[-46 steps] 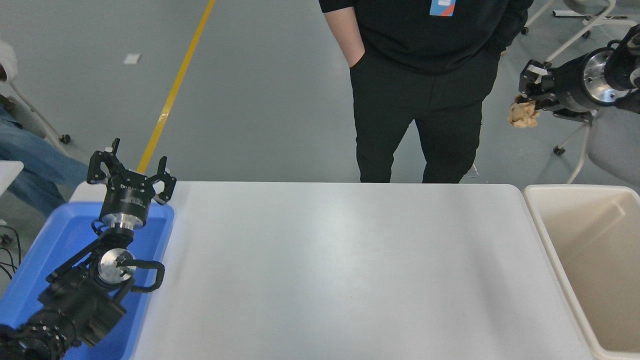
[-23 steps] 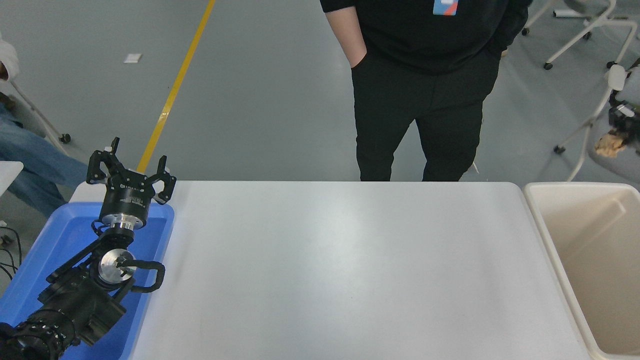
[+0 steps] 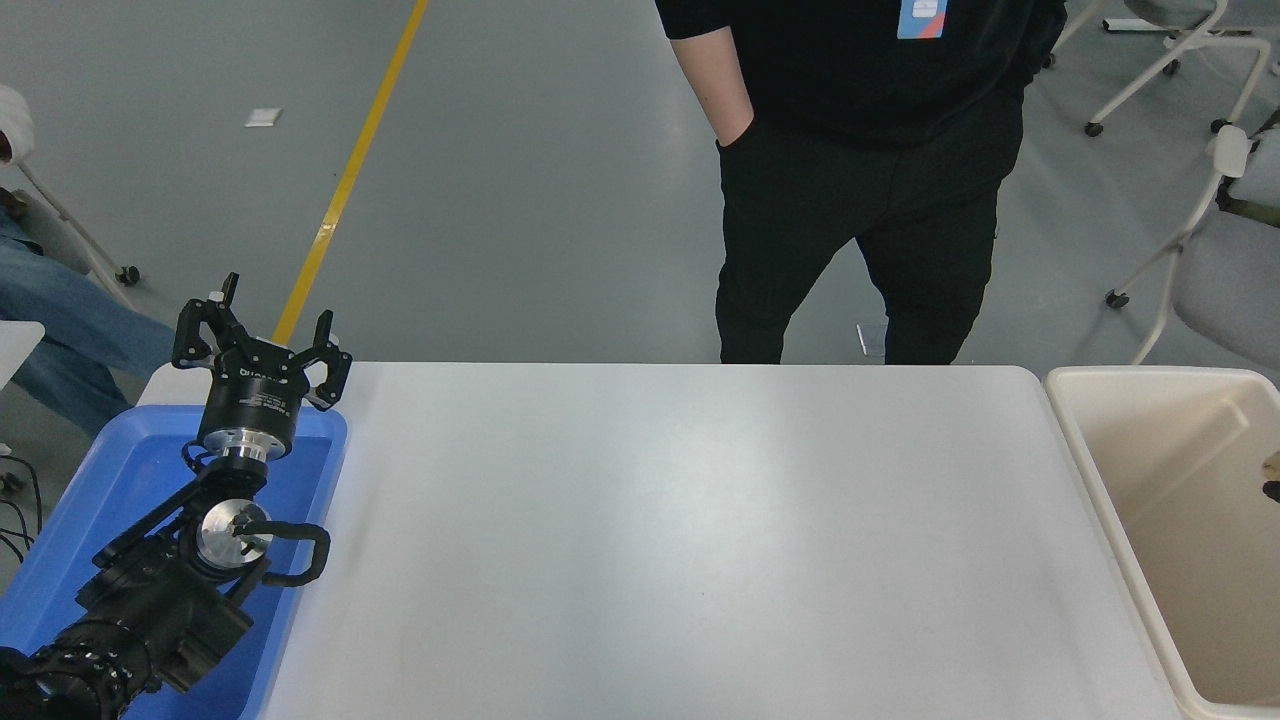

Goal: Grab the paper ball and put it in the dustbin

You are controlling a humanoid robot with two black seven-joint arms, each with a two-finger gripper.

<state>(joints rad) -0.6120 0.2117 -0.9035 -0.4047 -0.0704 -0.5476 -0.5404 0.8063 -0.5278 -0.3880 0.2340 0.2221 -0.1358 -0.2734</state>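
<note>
The beige dustbin stands at the table's right end, cut off by the picture's right edge. Over its inside, at that edge, a small tan sliver of the paper ball shows, with a black sliver of my right gripper just below it. The rest of both is out of view, so the grip cannot be judged. My left gripper is parked open and empty over the blue tray at the lower left.
The blue tray lies at the table's left end under my left arm. A person in black stands at the far side, hands in pockets. Chairs stand behind the dustbin. The white table spans the middle.
My right gripper with the paper ball has swung right and down, from high beyond the table to over the dustbin at the picture's edge. The person shifted slightly right. The left arm has not moved.
</note>
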